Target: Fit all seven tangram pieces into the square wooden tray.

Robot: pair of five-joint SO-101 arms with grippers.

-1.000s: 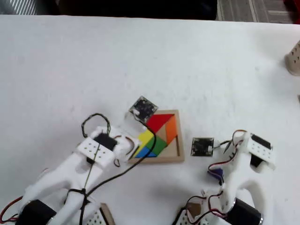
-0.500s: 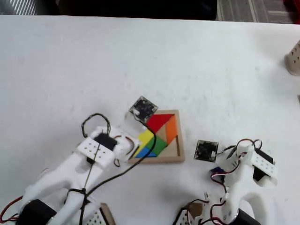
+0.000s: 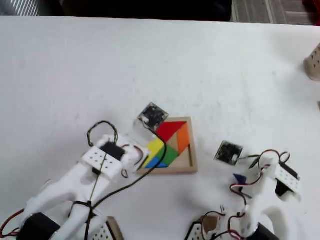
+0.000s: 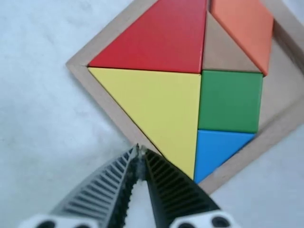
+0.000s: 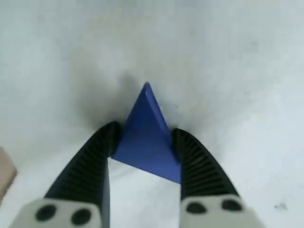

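The right hand (image 5: 145, 134) is clamped on the dark blue triangle (image 5: 145, 149), one finger on each slanted side and the point sticking out ahead. The piece still looks to be resting on the desk (image 3: 150, 60). It's toward the near right corner, well apart from the wooden tray (image 3: 170, 171).

The left hand (image 4: 138, 153) is squeezed shut on nothing, with its tips right at the tray's rim beside the yellow triangle (image 4: 156, 109). The tray sits near the middle of the desk. It's got the red triangle (image 4: 161, 38), orange parallelogram (image 4: 242, 26), green square (image 4: 230, 99) and light blue triangle (image 4: 213, 149) in it. There's also a tan triangle (image 4: 223, 50) that's probably a piece, though it's hard to be sure. One corner on the right side is bare, so that's likely where the dark blue one goes.

What could go wrong:

- **Slipping:** the grip is on two sloped edges, so the triangle could squirt forward or twist on the way over.
- **Jamming:** if it comes in rotated, a corner would likely catch the rim or ride up on the green or orange piece and shove the others out.
- **Sliding:** the tray could skate across the desk if the left hand isn't really bracing it.
- **Crowding:** both arms end up around one small tray, so a bump isn't unlikely.
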